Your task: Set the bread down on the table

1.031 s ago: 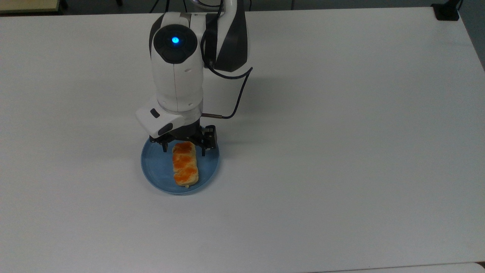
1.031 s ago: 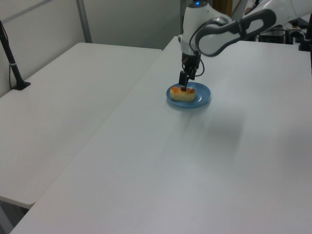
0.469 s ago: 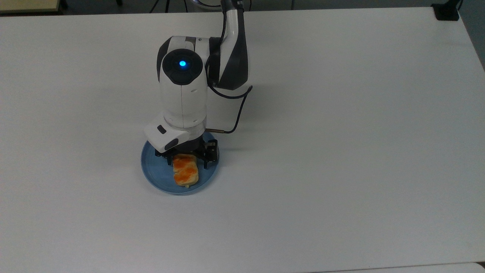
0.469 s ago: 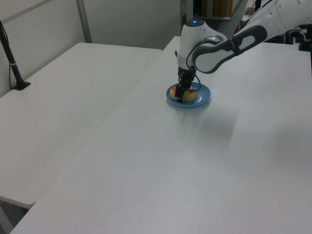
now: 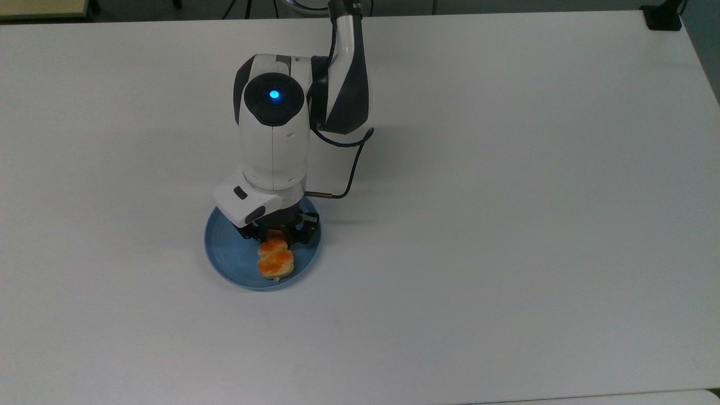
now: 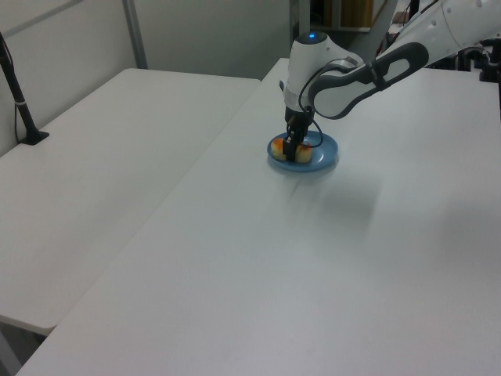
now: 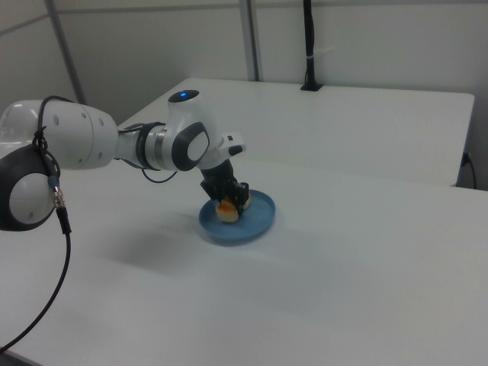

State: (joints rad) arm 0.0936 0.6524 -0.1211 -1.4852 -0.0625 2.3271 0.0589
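Observation:
The bread (image 5: 275,260) lies on a round blue plate (image 5: 228,256) on the white table (image 5: 506,225). My gripper (image 5: 277,238) points straight down over the plate, its black fingers shut on the middle of the bread; the wrist hides the end nearer the arm. In the left view the gripper (image 6: 296,149) pinches the bread (image 6: 303,155) on the plate (image 6: 326,152). The right view has the gripper (image 7: 232,200) clamped on the bread (image 7: 226,210) above the plate (image 7: 259,219). I cannot tell whether the bread is off the plate.
A black cable (image 5: 351,163) loops from the wrist toward the top view's right. A black post base (image 5: 664,17) stands at the far right corner. A second white table (image 6: 94,172) adjoins on the left view's left, with a black pole (image 6: 19,102).
The fingers have closed in on the bread, which looks squeezed and shorter. The plate has shifted slightly toward the top view's left. The arm has barely moved in the last half second.

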